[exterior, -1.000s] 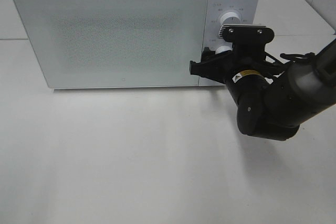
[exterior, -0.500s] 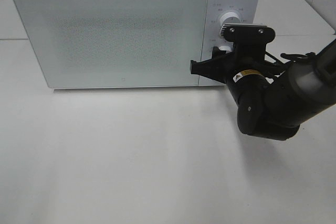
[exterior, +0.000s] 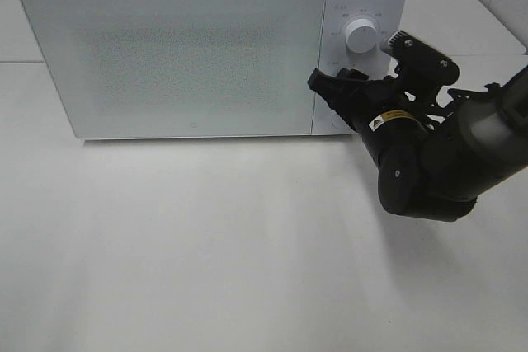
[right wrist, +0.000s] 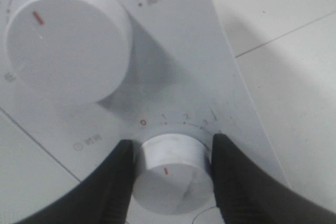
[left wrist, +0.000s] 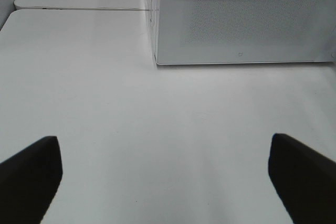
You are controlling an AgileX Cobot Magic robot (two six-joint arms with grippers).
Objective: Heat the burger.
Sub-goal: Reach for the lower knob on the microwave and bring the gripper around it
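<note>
1. microwave (exterior: 173,47): sits at the back of the white table (exterior: 206,245), door shut, with a panel of two round knobs on its right side.
2. burger: cannot see it in any view, so cannot tell where it is.
3. right gripper (right wrist: 170,182): reaches up to the panel and squeezes the lower knob (right wrist: 167,156), with one black finger (right wrist: 113,182) touching each side of it.
4. lower knob: is white and small, has a little red line on its face, and has tiny numbers 0, 1, 2, 3 printed around it.
5. upper knob (exterior: 361,35): is white and bigger, has a red line too, sits close to the right gripper but is not touched.
6. left gripper (left wrist: 168,182): hangs over the bare table in front of the microwave, fingers spread wide apart, holds nothing.
7. right arm (exterior: 445,162): is black and thick, comes in from the right side, low over the table.
</note>
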